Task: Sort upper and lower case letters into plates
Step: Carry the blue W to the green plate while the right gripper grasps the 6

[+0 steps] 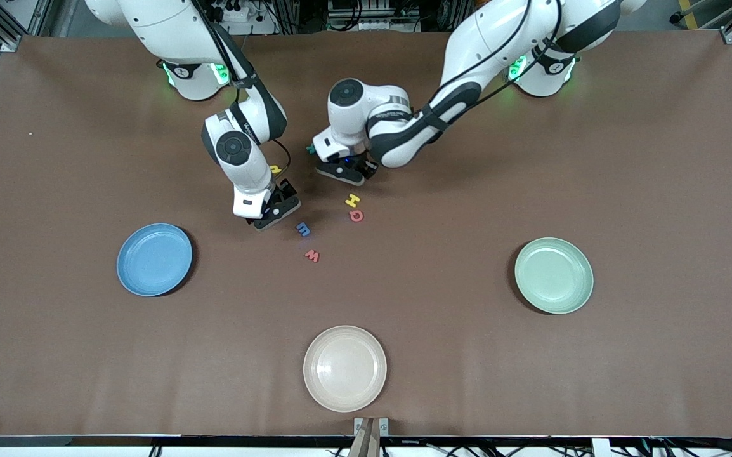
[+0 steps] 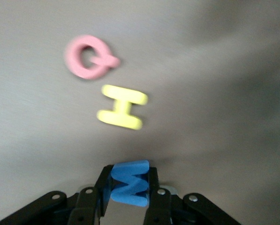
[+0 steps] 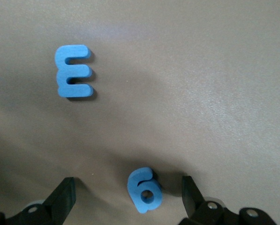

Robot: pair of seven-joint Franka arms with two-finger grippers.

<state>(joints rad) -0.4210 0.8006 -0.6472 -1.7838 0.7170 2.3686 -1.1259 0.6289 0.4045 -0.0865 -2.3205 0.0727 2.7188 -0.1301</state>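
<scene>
My left gripper [image 1: 346,171] [image 2: 129,185] is shut on a blue W-shaped letter [image 2: 129,183], low over the middle of the table. A yellow H [image 1: 352,200] [image 2: 122,107] lies close by, and a red Q [image 1: 356,216] [image 2: 89,56] lies just nearer the front camera than the H. My right gripper [image 1: 275,214] [image 3: 128,187] is open, its fingers on either side of a small blue rounded letter [image 3: 144,190] lying flat. A blue m [image 1: 303,228] [image 3: 74,70] lies beside it. The blue plate [image 1: 154,259] and the mint green plate [image 1: 554,275] hold nothing.
A red w [image 1: 312,256] lies nearer the front camera than the blue m. A yellow letter [image 1: 275,169] and a teal one [image 1: 309,150] sit partly hidden between the two arms. A cream plate [image 1: 344,368] stands near the table's front edge.
</scene>
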